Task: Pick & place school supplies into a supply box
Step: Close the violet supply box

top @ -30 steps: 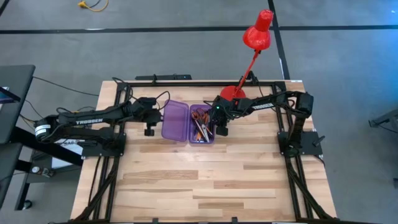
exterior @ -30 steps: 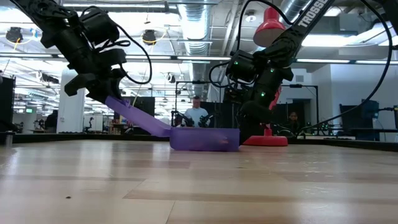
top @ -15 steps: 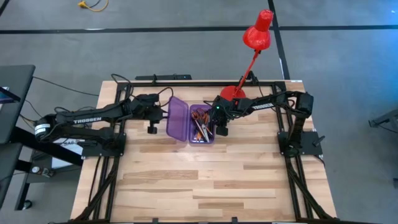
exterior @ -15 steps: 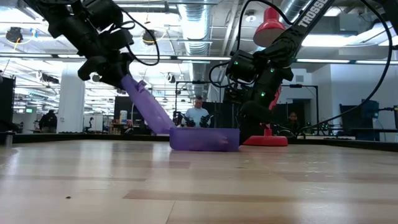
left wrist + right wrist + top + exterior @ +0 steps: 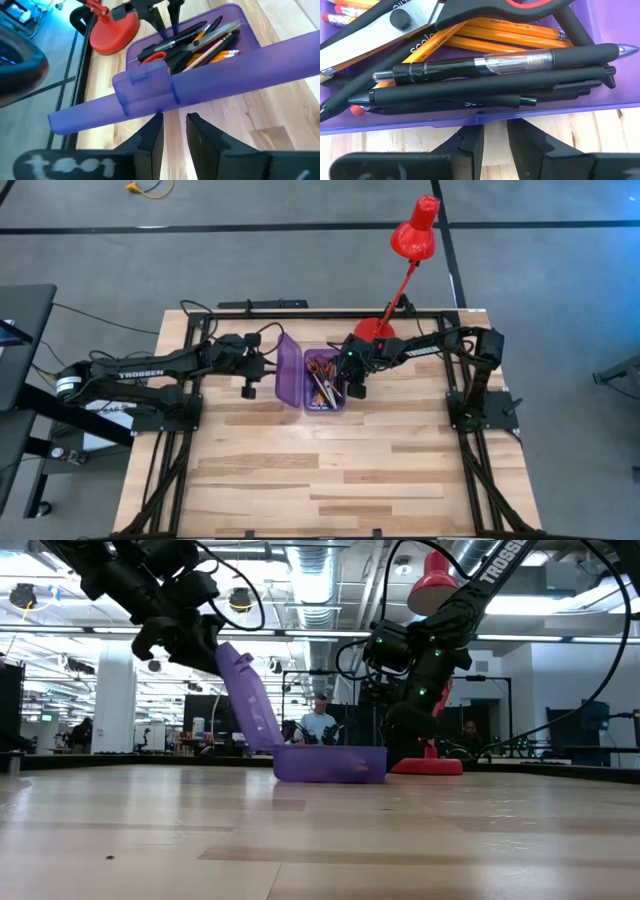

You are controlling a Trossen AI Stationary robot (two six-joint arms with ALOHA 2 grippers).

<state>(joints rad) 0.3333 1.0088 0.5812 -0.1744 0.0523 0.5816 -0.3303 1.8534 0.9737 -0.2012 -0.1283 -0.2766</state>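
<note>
We watch the lid (image 5: 243,700) of the purple pencil case (image 5: 322,383) swing up: a second ago it lay low and slanted out toward the table's left edge, half a second ago it was steeper, and now it stands close to upright over the hinge. The left gripper (image 5: 196,642) has travelled with it, rising and moving in toward the case. In the left wrist view its fingers (image 5: 150,135) sit with only a narrow gap, right under the lid's edge; we cannot tell whether they pinch the lid or just push it. The right gripper (image 5: 495,131) has not moved at all: it sits at the tray's right wall, fingers a little apart, nothing held between them.

The case sits near the tabletop's far edge, about midway across, with the red desk lamp (image 5: 412,242) standing just behind it a little right of centre. The whole near half of the tabletop (image 5: 320,480) is bare wood, so we have plenty of room toward us; the tight spots are the lamp base and the right arm crowding the tray.

Inside the tray we make out orange pencils (image 5: 505,32), black pens (image 5: 485,82) and the red-handled scissors (image 5: 152,56) piled together. The right wrist view cuts off the scissor handles, and from the low view the tray's contents are just a dark blur. A person (image 5: 317,723) sits far behind.
</note>
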